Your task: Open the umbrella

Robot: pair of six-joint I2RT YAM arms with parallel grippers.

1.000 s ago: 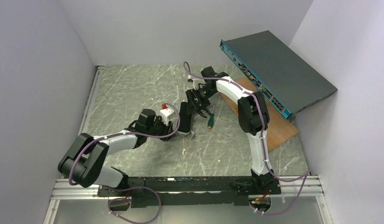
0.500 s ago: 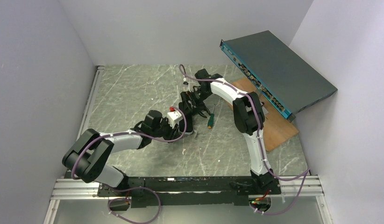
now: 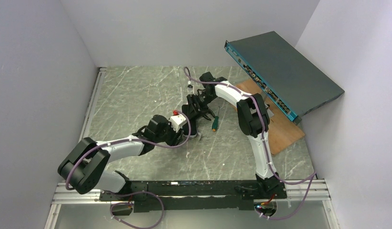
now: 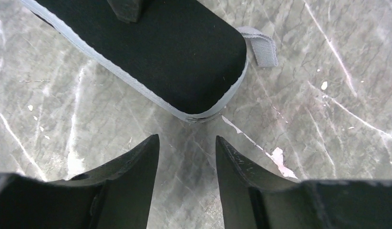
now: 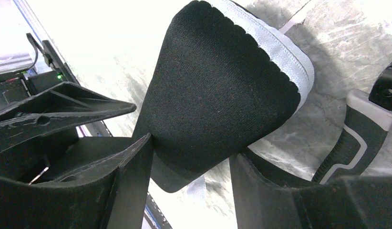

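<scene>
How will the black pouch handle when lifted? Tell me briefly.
The black pouch is probably soft, not rigid: woven fabric, stitched grey edging. Likely grippy, not slippery, given the textured weave. Flat-sided, so unlikely to roll; its grey loop may dangle.

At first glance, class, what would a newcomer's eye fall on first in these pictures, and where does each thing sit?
First, the big dark network switch, propped aslant against the right wall at the back, above a wooden board. Next, both arms meet mid-table at a black pouch with pale grey edging: the right fingers clasp it, while the left fingers hang open and empty just short of its rounded end. A green-handled screwdriver lies beside them.
</scene>
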